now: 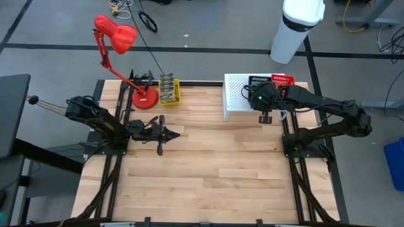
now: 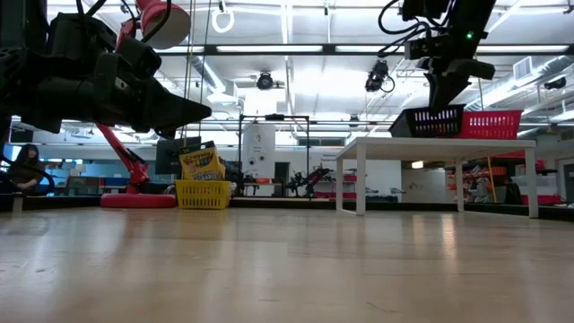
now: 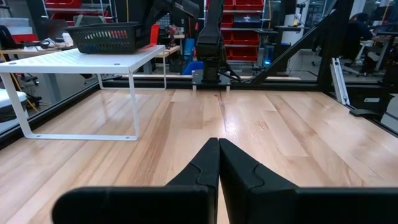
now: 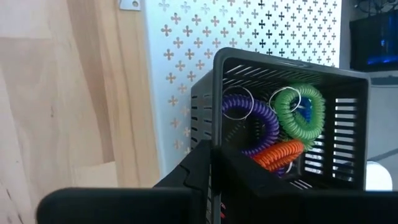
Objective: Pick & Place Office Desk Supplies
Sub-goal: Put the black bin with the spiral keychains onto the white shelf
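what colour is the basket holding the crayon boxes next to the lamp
Yellow: the basket with the crayon boxes shows best in the low view.

3 coil loops [image 4: 277,134], 3 baskets [image 4: 348,124], several crayon boxes [image 2: 201,162], 1 red lamp [image 1: 117,34], 1 white riser [image 1: 235,96].

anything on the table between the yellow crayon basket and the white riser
Nothing: bare wood separates the yellow basket from the white riser, seen in the high view.

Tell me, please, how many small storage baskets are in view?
3: a yellow basket beside the lamp base; a black basket and a red basket side by side on the white riser.
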Motion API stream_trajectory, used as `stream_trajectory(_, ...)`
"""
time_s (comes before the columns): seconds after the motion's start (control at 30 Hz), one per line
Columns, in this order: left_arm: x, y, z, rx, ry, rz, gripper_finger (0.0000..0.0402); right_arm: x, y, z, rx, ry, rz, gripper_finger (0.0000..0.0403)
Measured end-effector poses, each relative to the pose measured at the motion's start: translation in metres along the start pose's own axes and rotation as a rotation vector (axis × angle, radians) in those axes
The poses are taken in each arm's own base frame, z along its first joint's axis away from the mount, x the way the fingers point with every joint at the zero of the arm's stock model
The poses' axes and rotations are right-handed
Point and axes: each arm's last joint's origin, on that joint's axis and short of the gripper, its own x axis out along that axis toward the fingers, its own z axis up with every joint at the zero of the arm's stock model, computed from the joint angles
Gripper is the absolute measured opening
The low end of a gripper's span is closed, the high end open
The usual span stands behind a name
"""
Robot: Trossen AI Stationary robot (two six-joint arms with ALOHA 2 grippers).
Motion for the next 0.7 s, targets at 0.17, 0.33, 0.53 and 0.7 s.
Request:
stream_trajectory(0.17,0.0,0.0,0.0,0.0,0.0,0.0,0.0011,0.0,0.0001,-0.0005,-0.001,0.005,0.0,0.0048)
stream_trajectory(0.33,0.0,0.0,0.0001,-0.001,0.0,0.0,0.0011,0.0,-0.0002,-0.0007,0.023,0.012,-0.014,0.0057)
stream_trajectory(0.53,0.0,0.0,0.0,-0.001,0.0,0.0,0.0011,0.0,-0.0006,-0.0009,0.046,0.018,-0.03,0.0096)
stream_trajectory(0.7,0.0,-0.0001,0.0,-0.001,0.0,0.0,0.0011,-0.0001,-0.001,-0.0009,0.051,0.022,-0.043,0.013)
